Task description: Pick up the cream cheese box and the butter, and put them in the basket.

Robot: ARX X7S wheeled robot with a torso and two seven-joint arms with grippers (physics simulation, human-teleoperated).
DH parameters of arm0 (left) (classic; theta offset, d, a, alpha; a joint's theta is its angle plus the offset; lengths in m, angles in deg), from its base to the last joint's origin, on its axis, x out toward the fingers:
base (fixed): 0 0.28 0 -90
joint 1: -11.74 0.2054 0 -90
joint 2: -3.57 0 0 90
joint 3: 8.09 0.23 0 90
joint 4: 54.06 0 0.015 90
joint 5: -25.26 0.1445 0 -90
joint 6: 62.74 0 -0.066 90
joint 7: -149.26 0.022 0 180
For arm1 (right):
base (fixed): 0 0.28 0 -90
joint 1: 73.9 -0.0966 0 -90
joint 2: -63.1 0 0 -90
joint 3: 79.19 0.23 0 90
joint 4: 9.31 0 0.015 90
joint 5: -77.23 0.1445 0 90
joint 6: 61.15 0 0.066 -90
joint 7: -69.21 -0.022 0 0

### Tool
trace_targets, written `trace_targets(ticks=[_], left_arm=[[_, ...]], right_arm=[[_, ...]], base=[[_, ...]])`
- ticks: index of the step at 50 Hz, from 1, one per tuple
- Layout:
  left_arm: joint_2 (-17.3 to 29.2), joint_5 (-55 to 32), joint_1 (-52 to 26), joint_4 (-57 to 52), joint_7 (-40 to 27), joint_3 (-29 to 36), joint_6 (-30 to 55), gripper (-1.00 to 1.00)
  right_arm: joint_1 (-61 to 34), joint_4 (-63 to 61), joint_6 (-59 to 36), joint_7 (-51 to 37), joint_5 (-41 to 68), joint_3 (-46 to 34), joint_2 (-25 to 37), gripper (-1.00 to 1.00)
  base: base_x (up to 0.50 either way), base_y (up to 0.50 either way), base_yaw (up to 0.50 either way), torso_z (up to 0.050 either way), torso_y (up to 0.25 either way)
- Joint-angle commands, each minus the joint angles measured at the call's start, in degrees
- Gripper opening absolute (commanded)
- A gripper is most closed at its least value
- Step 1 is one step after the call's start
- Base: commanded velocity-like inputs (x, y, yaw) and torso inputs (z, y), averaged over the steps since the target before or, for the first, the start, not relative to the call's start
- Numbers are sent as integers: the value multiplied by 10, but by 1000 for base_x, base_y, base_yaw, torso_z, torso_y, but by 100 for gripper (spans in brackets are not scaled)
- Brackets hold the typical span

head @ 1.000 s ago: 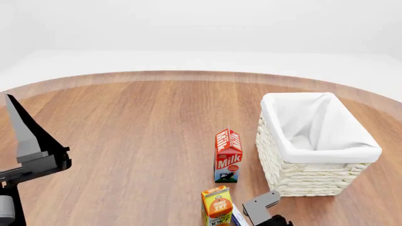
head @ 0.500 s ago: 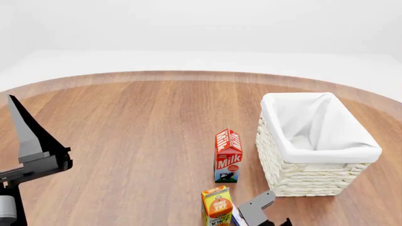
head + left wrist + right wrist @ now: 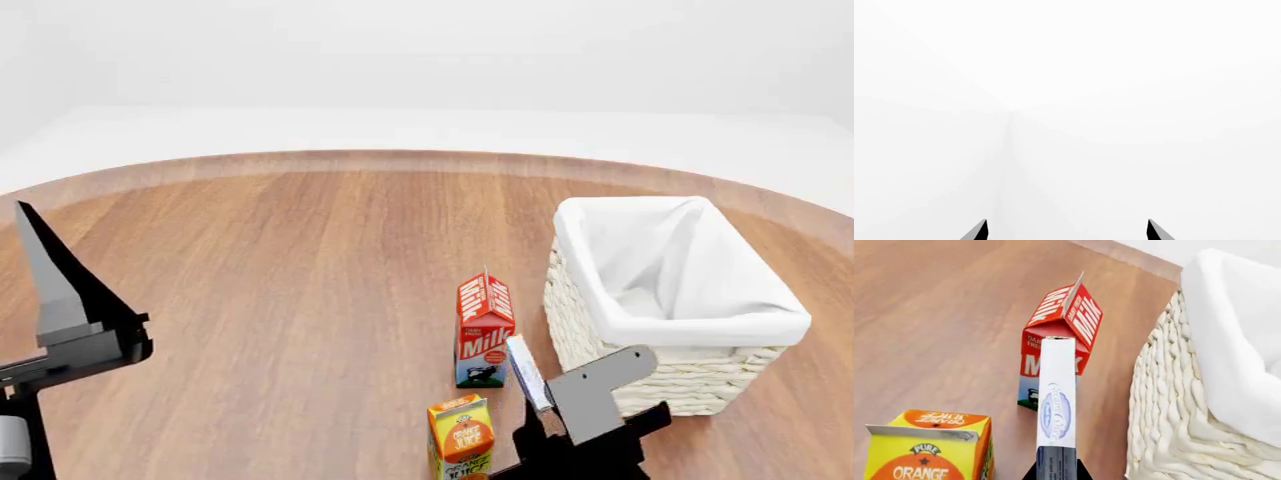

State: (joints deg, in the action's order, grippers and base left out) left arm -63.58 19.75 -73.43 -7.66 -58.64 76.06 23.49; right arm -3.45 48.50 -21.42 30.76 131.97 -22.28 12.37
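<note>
In the left wrist view there is only blank white background. Two dark fingertips (image 3: 981, 231) poke in at the lower edge, set well apart, so the left gripper (image 3: 1066, 232) stands open and empty, seemingly parked out of the way.

In the head view the right gripper (image 3: 567, 400) sits at lower centre, clamped on the cream cheese box (image 3: 525, 371), which it holds on edge above the table (image 3: 267, 260), between the milk carton (image 3: 483, 328) and the basket (image 3: 667, 325) at centre right. Held narrow like this, the box looks ready to be carried over the basket rim. The orange juice carton (image 3: 461, 435) stands at the bottom, left of the gripper. The milk carton reads "Milk" in white on red. The butter does not show in this view.

In the right wrist view the cream cheese box (image 3: 1056, 412) runs up the middle of the frame, its lower end pinched between the dark jaws, with a blue oval bearing script that looks like "Cream Cheese". Behind it, the milk carton (image 3: 1064, 322) shows "MILK"; at lower left the juice carton (image 3: 927, 450) reads "PURE ORANGE". The basket's woven wall (image 3: 1164, 405) fills the right side. No butter shows here either.
</note>
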Motion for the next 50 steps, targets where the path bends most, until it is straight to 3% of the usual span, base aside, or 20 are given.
trace_targets(ticks=[1,10,21,31,42,50], left_arm=[[-7,6,3,-4,11,-14,-5,100],[-6,8,3,-8,10,-12,-4,100],[-4,7,3,-10,8,-14,-3,100],[-2,7,4,-15,7,-13,0,100],[-1,8,5,-15,6,-11,0,100],[-1,11,3,-15,6,-4,0,100]], right_arm=[[2,-127,-17,-55,43,73,36,-100],[-11,-172,-24,-99,111,124,71,-100],[-100,-199,-26,-177,249,215,139,-100],[-199,-191,-36,-204,323,245,185,-100],[-275,-148,-46,-191,321,263,209,-100],[-352,-68,-74,-123,343,232,191,-100]], base=[[0,0,0,0,0],[0,0,0,0,0],[0,0,0,0,1],[0,0,0,0,0],[0,0,0,0,1],[0,0,0,0,0]])
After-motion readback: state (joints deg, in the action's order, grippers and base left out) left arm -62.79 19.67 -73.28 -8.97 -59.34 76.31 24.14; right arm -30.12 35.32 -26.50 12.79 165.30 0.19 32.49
